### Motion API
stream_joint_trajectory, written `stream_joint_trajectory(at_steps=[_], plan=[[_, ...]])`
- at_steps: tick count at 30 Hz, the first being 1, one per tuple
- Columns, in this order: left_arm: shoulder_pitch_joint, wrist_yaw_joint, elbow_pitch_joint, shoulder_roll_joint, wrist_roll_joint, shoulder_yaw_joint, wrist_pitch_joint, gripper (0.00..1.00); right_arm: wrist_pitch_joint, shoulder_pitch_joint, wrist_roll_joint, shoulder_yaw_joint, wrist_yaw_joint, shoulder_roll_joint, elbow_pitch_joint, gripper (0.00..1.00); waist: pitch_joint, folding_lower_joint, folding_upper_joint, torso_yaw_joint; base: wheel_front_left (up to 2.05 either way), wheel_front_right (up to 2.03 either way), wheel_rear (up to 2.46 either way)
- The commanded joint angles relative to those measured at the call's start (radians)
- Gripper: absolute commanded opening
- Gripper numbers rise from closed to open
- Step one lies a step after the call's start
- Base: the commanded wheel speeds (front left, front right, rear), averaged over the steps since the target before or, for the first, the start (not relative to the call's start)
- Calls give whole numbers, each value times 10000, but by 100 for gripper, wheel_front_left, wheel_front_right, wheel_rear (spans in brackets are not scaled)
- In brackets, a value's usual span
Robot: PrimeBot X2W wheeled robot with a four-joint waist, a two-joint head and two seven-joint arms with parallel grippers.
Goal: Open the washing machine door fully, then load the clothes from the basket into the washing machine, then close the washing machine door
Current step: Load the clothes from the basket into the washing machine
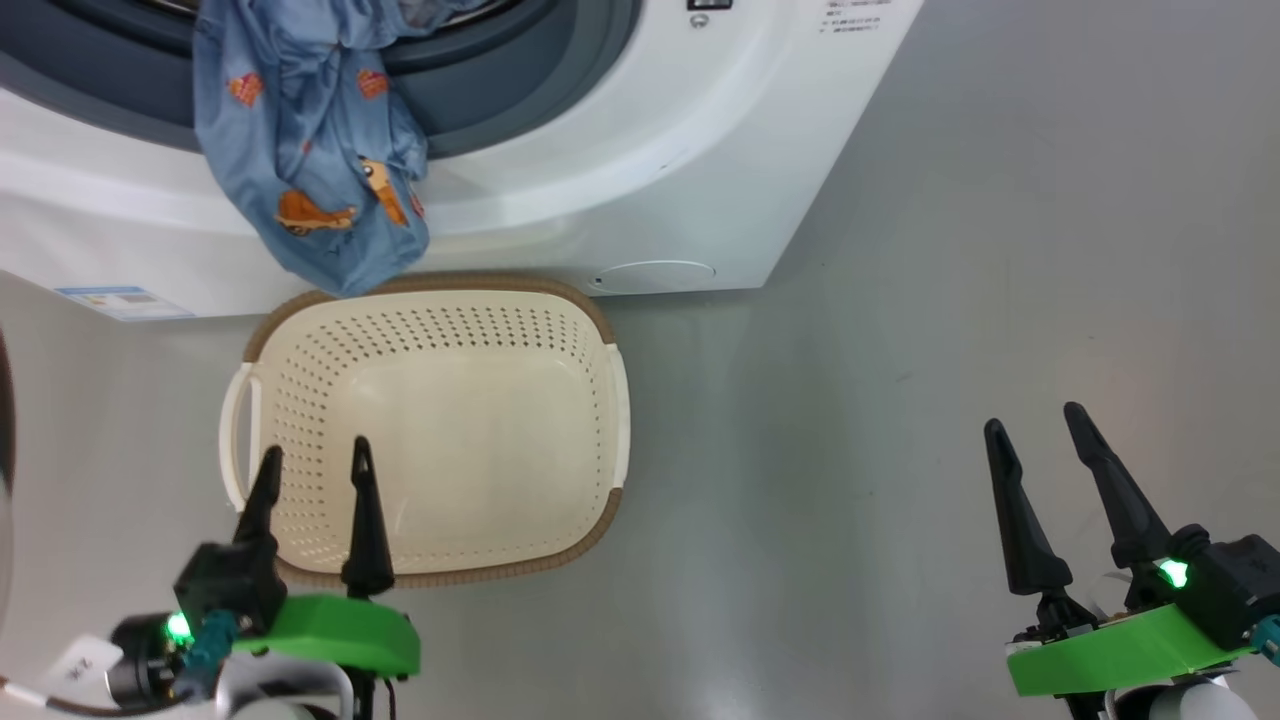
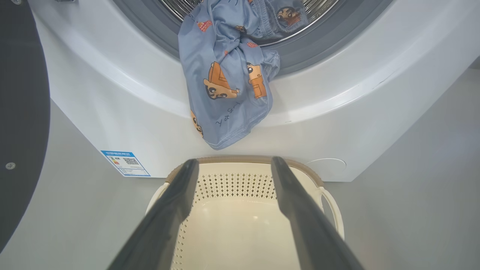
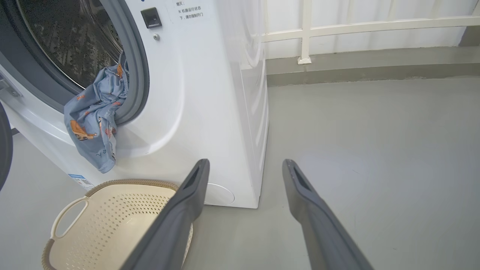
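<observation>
The white washing machine [image 1: 640,150] [image 2: 356,105] [image 3: 210,93] stands with its mouth uncovered. The clothes [image 1: 310,150] [image 2: 228,75] [image 3: 93,120], light blue with orange cartoon prints, hang half out of the drum over the grey gasket and down the front panel. Below them sits the cream basket [image 1: 610,420] [image 2: 330,202] [image 3: 67,221], nothing inside it. My left gripper [image 1: 315,460] [image 2: 232,163] hovers open over the basket's near side, holding nothing. My right gripper [image 1: 1040,420] [image 3: 245,163] is open over bare floor to the right. The black washing machine door [image 2: 22,112] [image 3: 4,150] shows swung out at the left.
Grey floor [image 1: 950,300] spreads to the right of the machine. A white railing [image 3: 337,26] and a low kerb run along the far wall in the right wrist view. A blue label sticker [image 1: 120,300] [image 2: 125,163] marks the machine's lower left corner.
</observation>
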Motion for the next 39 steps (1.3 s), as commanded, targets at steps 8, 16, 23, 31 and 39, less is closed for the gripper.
stream_joint_trajectory(at_steps=[8,16,23,31,39], plan=[[-1465,-228,763,257,-653,712,-131,100,-48,-222,-36,372,29,-7,-283,100,571,0,0,-452,0,0,0],[-3411,-937,2780,863,-1301,1376,-489,100,-48,-511,-17,717,29,99,-265,100,1155,0,0,-1012,0,0,0],[-4827,-1277,4381,1420,-1477,1846,-657,100,-48,-791,8,855,29,138,-248,100,1593,0,0,-1448,0,0,0],[-6067,-1570,5696,1862,-1427,2269,-695,100,-48,-889,16,888,29,199,-218,100,1836,0,0,-1682,0,0,0],[-6674,-1782,5732,1842,-1068,2446,-698,96,-48,-947,6,971,29,159,-192,100,1882,0,0,-1648,0,0,0]])
